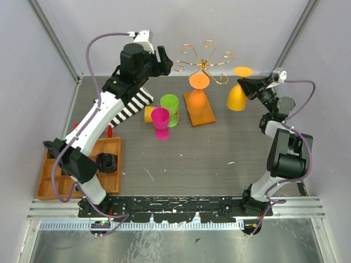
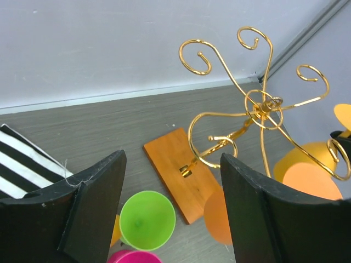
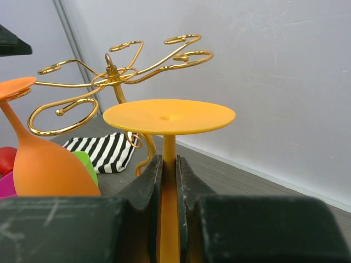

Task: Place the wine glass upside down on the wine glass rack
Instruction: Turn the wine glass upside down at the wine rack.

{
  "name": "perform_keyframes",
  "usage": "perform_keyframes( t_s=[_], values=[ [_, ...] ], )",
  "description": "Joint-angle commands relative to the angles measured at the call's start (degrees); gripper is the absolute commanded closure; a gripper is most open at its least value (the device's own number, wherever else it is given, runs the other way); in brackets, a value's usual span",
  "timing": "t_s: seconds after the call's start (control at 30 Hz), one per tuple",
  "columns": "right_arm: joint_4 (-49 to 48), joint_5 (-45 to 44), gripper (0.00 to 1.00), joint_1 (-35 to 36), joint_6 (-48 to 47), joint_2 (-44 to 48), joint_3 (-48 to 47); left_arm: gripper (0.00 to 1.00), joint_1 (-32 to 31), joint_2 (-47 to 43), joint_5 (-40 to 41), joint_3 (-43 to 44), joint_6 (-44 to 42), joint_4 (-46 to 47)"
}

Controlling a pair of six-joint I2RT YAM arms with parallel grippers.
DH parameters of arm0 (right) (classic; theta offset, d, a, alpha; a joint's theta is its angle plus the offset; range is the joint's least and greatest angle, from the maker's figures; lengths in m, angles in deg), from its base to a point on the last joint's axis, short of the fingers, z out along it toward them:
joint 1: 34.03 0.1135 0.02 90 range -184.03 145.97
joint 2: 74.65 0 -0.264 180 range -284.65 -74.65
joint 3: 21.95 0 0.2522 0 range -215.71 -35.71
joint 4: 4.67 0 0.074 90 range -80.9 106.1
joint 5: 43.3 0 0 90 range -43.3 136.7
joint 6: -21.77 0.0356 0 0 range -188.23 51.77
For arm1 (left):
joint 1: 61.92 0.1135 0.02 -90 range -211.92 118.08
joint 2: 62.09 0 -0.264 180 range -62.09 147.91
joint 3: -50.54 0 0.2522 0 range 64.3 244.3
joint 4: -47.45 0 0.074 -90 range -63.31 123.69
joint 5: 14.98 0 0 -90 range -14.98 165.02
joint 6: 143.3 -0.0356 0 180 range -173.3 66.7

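Right now we see the right gripper (image 3: 169, 164) clenched on the thin stem of the yellow-orange wine glass (image 3: 169, 116), one finger on each side. The glass is upside down, its flat round foot on top and level, its bowl hanging below the fingers. It sits to the right of the wine glass rack (image 2: 167, 159), near the outer curled arms but apart from them. From the top view we cannot tell whether its bowl touches the table (image 1: 192, 159) or hangs just above it.

The left gripper (image 2: 173, 181) hovers at the rack's left side, above the table. Its fingers (image 2: 263, 213) are spread wide and nothing lies between them.

A second orange wine glass (image 1: 197, 98) is on the rack, inverted; its foot seems to be caught in one of the front arms, with the bowl dangling over the wooden base.

Left of the base stand a green cup (image 1: 170, 105) and a pink glass (image 1: 160, 121), close together. A black-and-white striped cloth (image 1: 136, 105) lies beyond them, partly under the left arm. The compartmented wooden tray (image 1: 112, 145) rests at the near left of the table.
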Motion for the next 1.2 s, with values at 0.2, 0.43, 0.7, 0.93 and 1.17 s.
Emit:
perform_keyframes(
  t_s=[0.2,0.43,0.7,0.93,1.17],
  values=[
    [-16.48,0.82,0.99,1.03,8.47,-4.77,-3.91,0.24,0.64,6.43,-1.07,6.72,2.18,-0.49],
    [-17.08,0.93,0.99,4.35,8.53,-5.79,-5.78,0.24,1.01,8.45,-1.59,8.21,1.13,-1.88],
    [-19.48,1.22,0.99,6.0,9.91,-7.2,-6.72,0.22,1.1,10.09,-4.06,8.34,-1.02,-2.23],
    [-20.3,1.84,0.99,7.35,10.19,-7.59,-6.72,0.22,1.08,12.88,-5.85,11.27,-1.19,-3.73],
    [-20.25,1.94,0.99,8.19,10.11,-7.33,-6.7,0.22,1.03,14.67,-7.15,13.94,-0.91,-4.93]
  ],
)
